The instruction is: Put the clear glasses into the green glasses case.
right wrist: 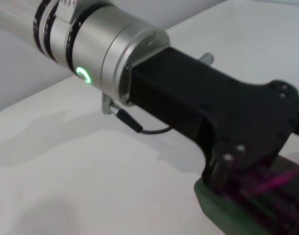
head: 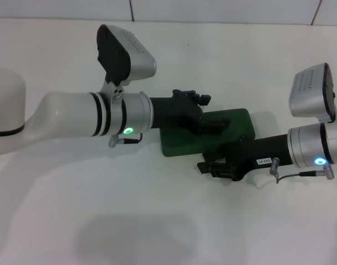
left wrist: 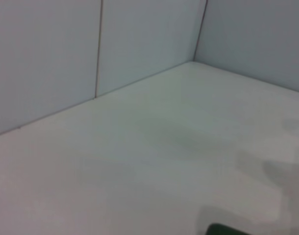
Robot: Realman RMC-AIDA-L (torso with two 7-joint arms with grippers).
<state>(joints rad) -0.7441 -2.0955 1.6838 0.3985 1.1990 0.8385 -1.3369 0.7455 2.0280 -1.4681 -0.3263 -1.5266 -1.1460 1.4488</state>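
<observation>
The green glasses case (head: pixel 177 144) lies flat on the white table near the middle, and both arms cover much of it. My left gripper (head: pixel 209 125) reaches in from the left and sits over the case's top. The right wrist view shows that same left gripper (right wrist: pixel 225 169) pressing down at the corner of the green glasses case (right wrist: pixel 213 208). My right gripper (head: pixel 212 165) comes in from the right, low against the case's near long edge. A sliver of the case (left wrist: pixel 225 230) shows in the left wrist view. The clear glasses are hidden.
The white table (head: pixel 130 221) spreads all around the case. A pale tiled wall (head: pixel 224 10) runs along the far edge, and the left wrist view shows a corner of that wall (left wrist: pixel 196 54).
</observation>
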